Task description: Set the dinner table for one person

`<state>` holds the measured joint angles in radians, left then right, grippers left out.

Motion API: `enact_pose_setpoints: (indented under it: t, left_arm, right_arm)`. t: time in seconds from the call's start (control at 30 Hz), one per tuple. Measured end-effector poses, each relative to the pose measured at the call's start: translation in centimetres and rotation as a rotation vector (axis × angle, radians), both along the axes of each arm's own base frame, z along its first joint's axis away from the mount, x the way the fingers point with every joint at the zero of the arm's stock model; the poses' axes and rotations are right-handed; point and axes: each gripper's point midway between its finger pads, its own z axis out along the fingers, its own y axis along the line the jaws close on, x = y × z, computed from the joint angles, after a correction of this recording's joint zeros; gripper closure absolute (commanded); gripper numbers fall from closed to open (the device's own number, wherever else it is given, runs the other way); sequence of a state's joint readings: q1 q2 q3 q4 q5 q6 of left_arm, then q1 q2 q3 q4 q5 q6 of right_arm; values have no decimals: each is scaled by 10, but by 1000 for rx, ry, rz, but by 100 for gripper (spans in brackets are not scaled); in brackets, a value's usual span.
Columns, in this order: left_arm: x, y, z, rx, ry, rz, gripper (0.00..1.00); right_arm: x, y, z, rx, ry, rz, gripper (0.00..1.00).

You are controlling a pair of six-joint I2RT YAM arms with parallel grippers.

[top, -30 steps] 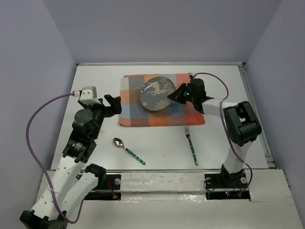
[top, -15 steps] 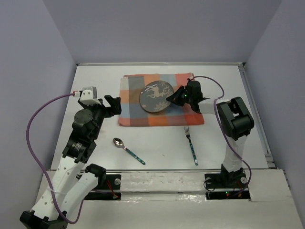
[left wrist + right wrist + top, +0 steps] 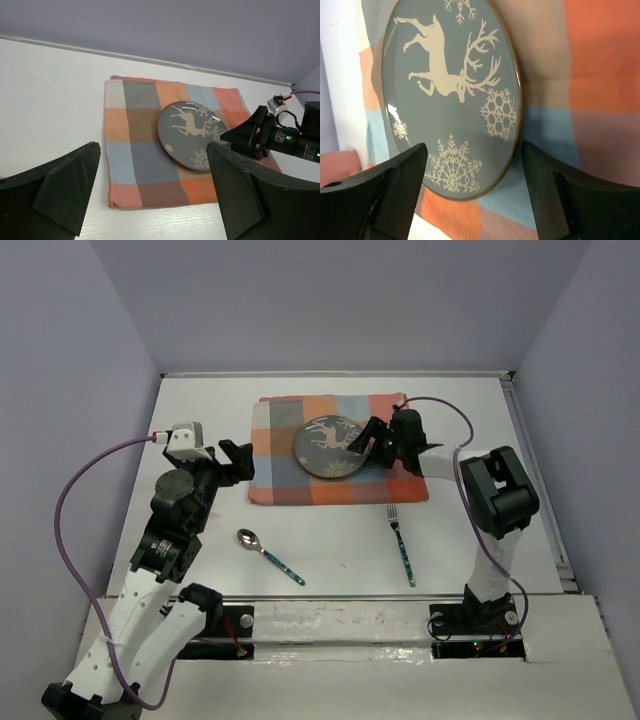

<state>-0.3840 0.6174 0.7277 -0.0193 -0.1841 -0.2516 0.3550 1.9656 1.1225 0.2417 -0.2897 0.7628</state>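
On the dinner table (image 3: pixel 330 540), a plain white tabletop that fills the whole workspace, a single place setting stands partly laid. An orange, grey and blue checked cloth (image 3: pixel 280 475) lies flat toward the far side. A round grey plate (image 3: pixel 325 445) printed with a white reindeer and snowflakes rests on it near the middle.

The right gripper (image 3: pixel 366 443) sits low over the cloth at the plate's right edge. Its jaws are spread wide, and the wrist view shows the two dark fingers standing to either side of the nearest stretch of rim, close to it but not pinching it. The left gripper (image 3: pixel 242 460) hangs just beyond the cloth's left edge, facing the plate, its jaws also fully spread and empty.

Nearer the arms, on bare table, a spoon (image 3: pixel 270 555) with a teal patterned handle lies at an angle left of centre, its bowl toward the far left. A fork (image 3: pixel 402 545) with a matching handle lies well to its right, tines pointing at the cloth's near edge.
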Motion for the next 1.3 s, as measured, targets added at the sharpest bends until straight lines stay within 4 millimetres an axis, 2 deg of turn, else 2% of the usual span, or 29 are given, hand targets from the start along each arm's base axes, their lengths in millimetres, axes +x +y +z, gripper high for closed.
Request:
enact_pose_setpoints:
  t: [0.1,0.23,0.33,0.4,0.47,0.57,0.63,0.7,0.73,0.87,1.1,1.3]
  left_arm:
    - [-1,0,1,-2,-4,0,1]
    - [-3,4,5,-7,-18,10,1]
    - [-4,14,10,-15,-36,40,1]
    - [-5,19,14,-24,-51,59,1]
    - [-7,28,21,-39,-73,92,1]
    - [-14,43,32,-60,-115,156,1]
    - [-21,55,41,-80,-152,208,1]
    - [-29,64,50,-98,-188,244,1]
    - [-33,68,55,-108,-209,257,1]
    - [-42,78,67,-136,-262,299,1]
    - [-42,82,70,-148,-273,311,1]
    - [-42,79,71,-151,-277,295,1]
  right_arm:
    - [-3,-11,14,-60,-37,-6,15]
    - [-11,-19,53,-110,-141,22,16]
    - [-20,-6,87,-128,-260,108,17]
    - [-39,32,105,-113,-345,248,18]
    - [-64,87,115,-67,-420,430,18]
    - [-103,152,118,-12,-487,637,18]
    - [-131,206,120,30,-553,792,18]
    - [-149,235,119,53,-588,879,18]
    - [-160,258,116,69,-615,936,17]
    - [-179,300,100,82,-649,1035,16]
    - [-167,355,84,37,-718,1053,15]
    - [-154,379,67,1,-726,1030,22]
